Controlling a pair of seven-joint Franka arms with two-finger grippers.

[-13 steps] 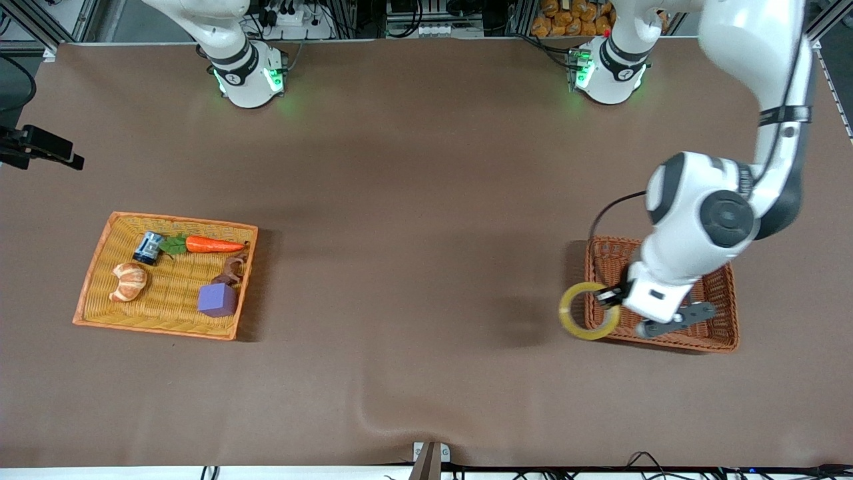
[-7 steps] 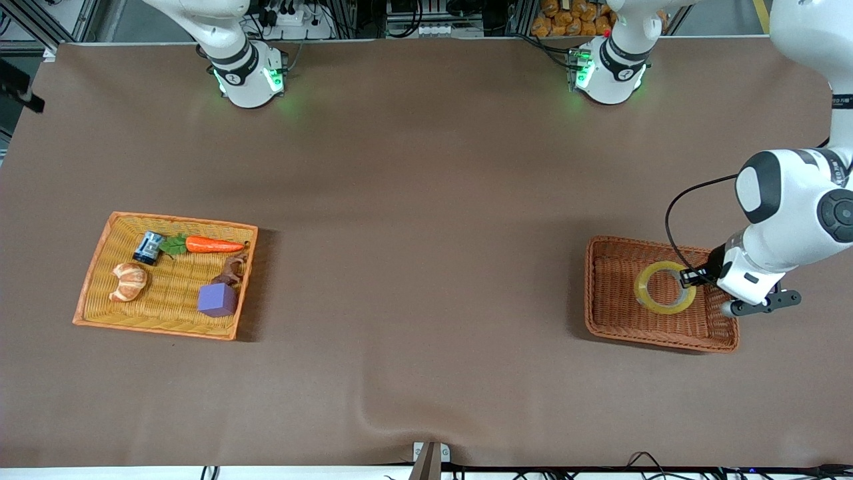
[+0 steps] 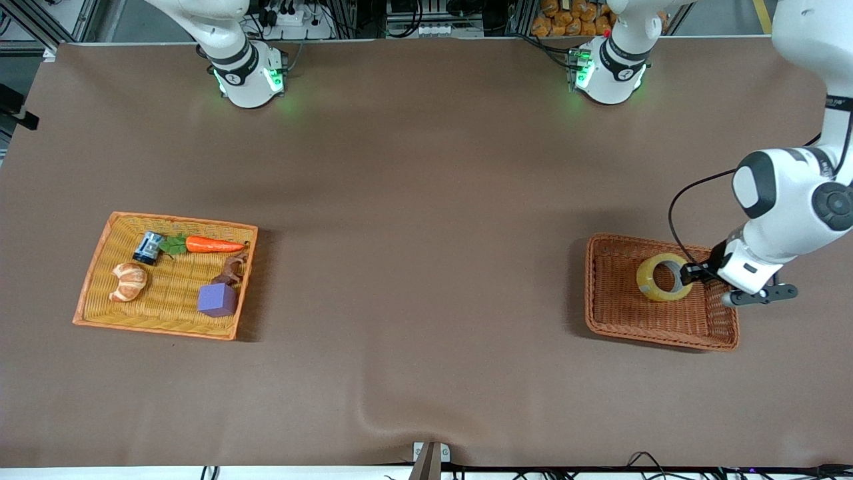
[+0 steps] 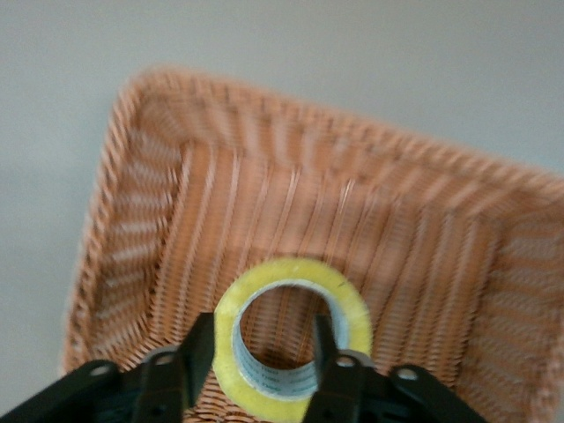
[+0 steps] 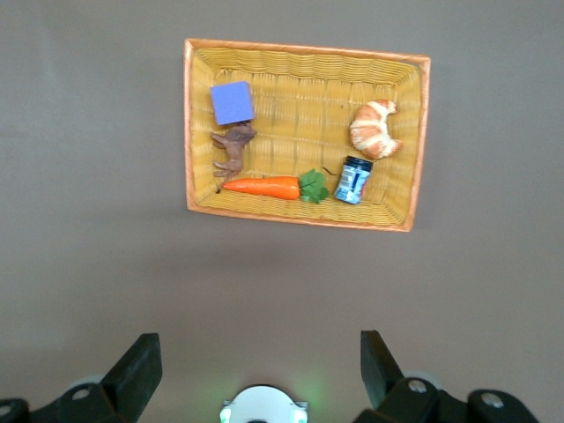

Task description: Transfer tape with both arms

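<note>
My left gripper [image 4: 261,357] is letting go of the tape [image 4: 293,338] wall: one finger [image 4: 199,345] outside the ring, the other inside the core. Tape is going into the brown basket [image 3: 616,320] at the left arm's end; can't tell if it touches the weave. Right gripper [image 5: 256,363] is spread wide w/ nothing in it, waiting high over the table, the orange basket [image 5: 307,216] w/ croissant [image 5: 375,129] & carrot [image 5: 262,187] below.

Yellowish tape [image 3: 664,278] roll, seemingly tilted, over basket [image 3: 616,313]
</note>
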